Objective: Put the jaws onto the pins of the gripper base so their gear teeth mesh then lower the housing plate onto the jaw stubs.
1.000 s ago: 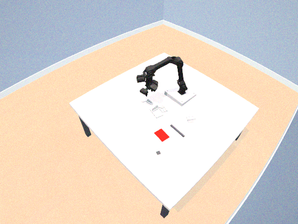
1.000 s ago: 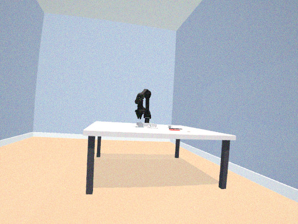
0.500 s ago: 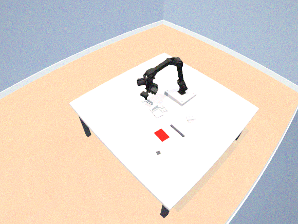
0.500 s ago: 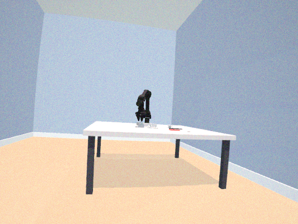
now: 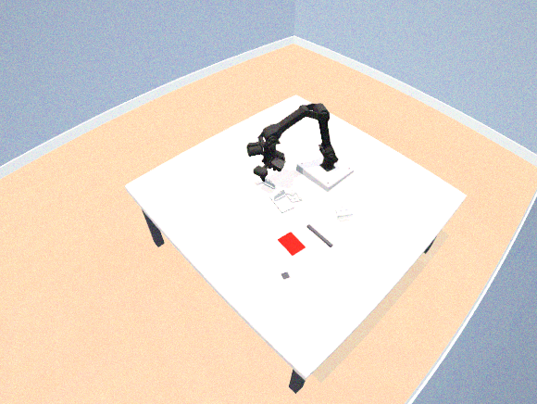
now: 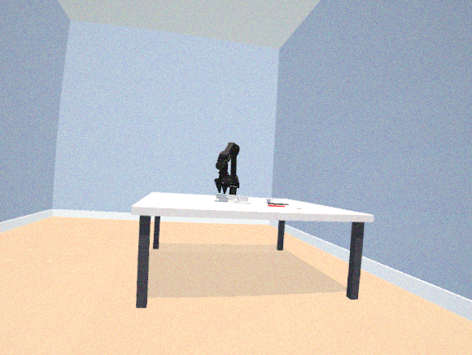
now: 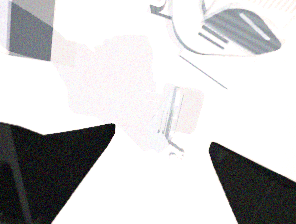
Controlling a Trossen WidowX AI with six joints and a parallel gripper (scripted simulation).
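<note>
At the left of the bench (image 5: 194, 199) (image 6: 252, 216), a pale upright piece (image 5: 268, 183) (image 6: 221, 197) (image 7: 173, 112) stands below my end effector (image 5: 268, 174) (image 6: 222, 192) (image 7: 160, 136). I am released, fingers spread wide, with nothing between them. I take this piece for one of the two jaws, and reaching for it seems to be the step in hand. If I come down off centre, a fingertip could land on its thin wall and tip it; if I close too high, I may catch only the edge, and the piece could swing as I lift.

Just to the right lies a pale assembly (image 5: 280, 195) (image 6: 242, 199) (image 7: 242, 31), probably the gripper base with parts near it – white on white hides its pins, and I cannot tell which outline is the housing plate. A wide finger could brush it and shift the base before anything is seated. Nothing looks meshed or closed up yet. Later, a jaw set down a tooth out of step would leave the plate tilted.

Farther right come a small dark square (image 5: 285, 275), a red card (image 5: 291, 244) (image 6: 277, 206) and a dark bar (image 5: 319, 235), well apart from my fingers – little risk there. Last is a small pale part (image 5: 343, 214), too faint for me to name.
</note>
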